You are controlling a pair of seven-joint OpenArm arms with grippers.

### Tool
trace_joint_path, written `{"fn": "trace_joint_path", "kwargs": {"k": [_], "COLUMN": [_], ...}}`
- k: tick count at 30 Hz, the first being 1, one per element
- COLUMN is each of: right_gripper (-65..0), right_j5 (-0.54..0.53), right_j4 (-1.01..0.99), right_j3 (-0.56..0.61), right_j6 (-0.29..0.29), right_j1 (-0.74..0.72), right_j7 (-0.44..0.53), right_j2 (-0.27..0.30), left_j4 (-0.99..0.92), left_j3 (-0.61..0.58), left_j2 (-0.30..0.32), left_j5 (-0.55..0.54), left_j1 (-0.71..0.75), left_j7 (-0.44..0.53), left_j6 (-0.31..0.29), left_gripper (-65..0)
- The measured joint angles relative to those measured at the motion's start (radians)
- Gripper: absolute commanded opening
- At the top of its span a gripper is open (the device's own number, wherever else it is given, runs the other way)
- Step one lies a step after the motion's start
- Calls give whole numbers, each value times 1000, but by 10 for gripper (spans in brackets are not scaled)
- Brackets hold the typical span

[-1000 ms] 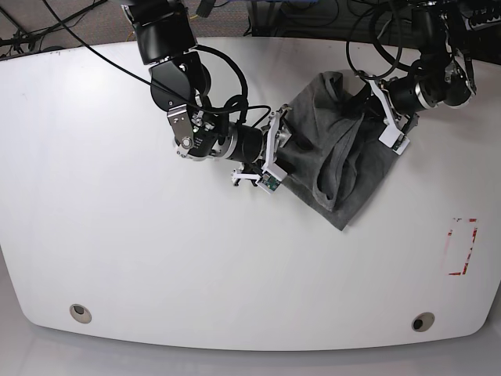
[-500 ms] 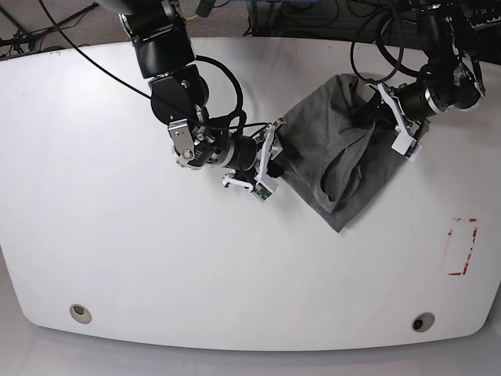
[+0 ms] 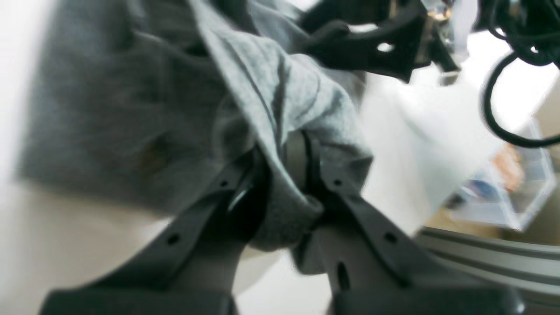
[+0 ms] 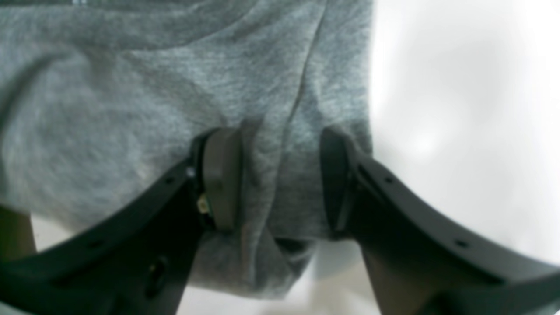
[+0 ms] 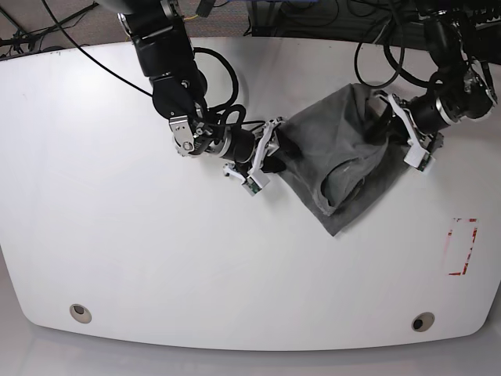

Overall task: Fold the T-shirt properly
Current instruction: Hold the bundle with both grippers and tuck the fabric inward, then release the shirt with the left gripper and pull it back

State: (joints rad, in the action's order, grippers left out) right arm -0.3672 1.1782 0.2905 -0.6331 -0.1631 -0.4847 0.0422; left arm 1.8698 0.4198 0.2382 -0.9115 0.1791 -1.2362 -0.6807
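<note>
1. My left pincer is clenched on a bunched fold of the T-shirt at the garment's three o'clock edge, cloth pinched tight between the pads.
2. My right pincer straddles the hem at nine o'clock. The jaws stand partway apart with a ridge of fabric between them; whether they truly grip it I cannot tell.
3. The grey shirt lies crumpled on the white surface, between two and three o'clock of its centre, stretched between both arms.
4. I judge the cotton soft, light and limp (it sags and creases wherever unsupported), so it should be taken by hems or seams, pinching enough layers to stop slipping.
5. Sleeves and neckline are lost among the folds; both wrist views are blurred, and the left one shows dark machinery and cables beyond the cloth.
</note>
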Motion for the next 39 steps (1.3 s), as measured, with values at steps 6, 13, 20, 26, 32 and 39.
{"fn": "trace_joint_path", "kwargs": {"k": [6, 13, 20, 26, 32, 39], "right_gripper": [-368, -368, -368, -368, -368, -361], "right_j5": [-3, -6, -5, -3, -3, 8], "right_j4": [2, 3, 0, -1, 0, 47], "right_j3": [4, 5, 5, 5, 5, 5], "right_j6": [-3, -19, -59, -60, -60, -54], "right_j1": [5, 7, 9, 10, 10, 21], "right_j7": [10, 10, 8, 9, 6, -36], "right_j2": [8, 18, 19, 19, 19, 19], "left_j4": [-62, -215, -407, -455, -423, -284], "left_j3": [23, 23, -10, -31, -20, -7], "left_j2": [59, 111, 119, 117, 118, 117], "left_j5": [-5, -7, 43, 153, 153, 154], "left_j1": [-80, -198, -360, -460, -471, -460], "left_j7": [3, -3, -2, 6, 5, 6], "left_j6": [-1, -2, 3, 4, 5, 3], "left_gripper": [-633, -629, -550, -329, -262, -262]}}
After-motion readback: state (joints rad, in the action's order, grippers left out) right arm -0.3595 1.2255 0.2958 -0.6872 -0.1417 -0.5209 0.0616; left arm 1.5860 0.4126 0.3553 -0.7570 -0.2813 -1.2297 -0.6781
